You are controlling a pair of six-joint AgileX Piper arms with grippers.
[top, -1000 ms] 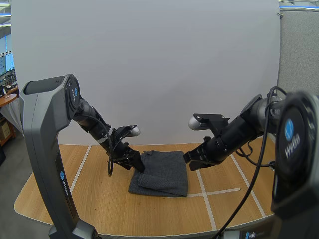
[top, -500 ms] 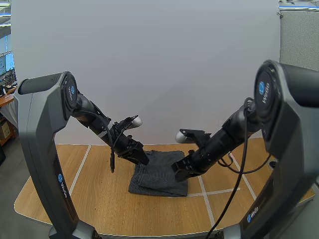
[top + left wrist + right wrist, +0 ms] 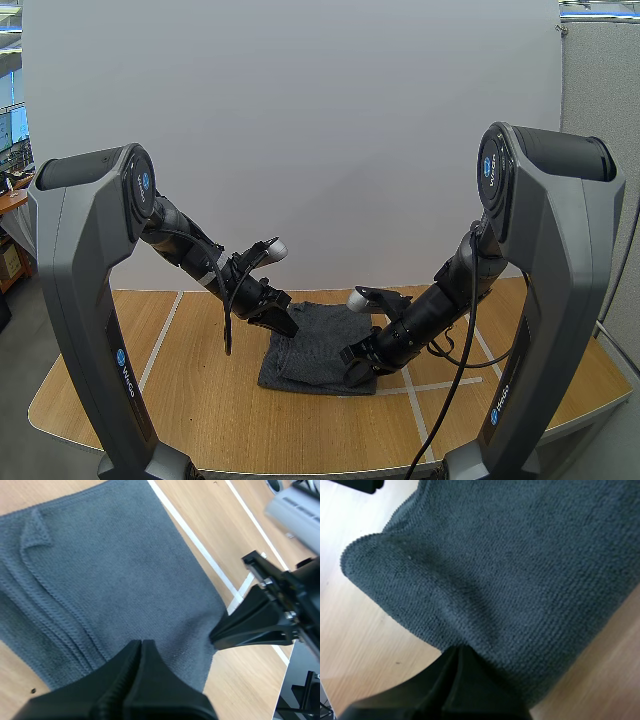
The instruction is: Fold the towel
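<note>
At the centre of the high view, low in the frame, the dark grey towel [image 3: 318, 345] lies on the wooden bench [image 3: 170, 385] — folded, with layered edges showing along its left side. White tape lines [image 3: 418, 420] cross on the bench just right of it.

The left fingers [image 3: 285, 322] come in from the left of the frame to the towel's upper left part. The left wrist view shows them pressed together into one dark wedge, holding nothing, with the tip over the cloth. Whether it touches the cloth I cannot tell.

The right fingers [image 3: 357, 370] come in from the right to the towel's lower right corner. They too are closed into a single wedge — the tip meets the towel's edge, where the cloth bulges a little. I cannot tell whether any cloth is nipped between them.
</note>
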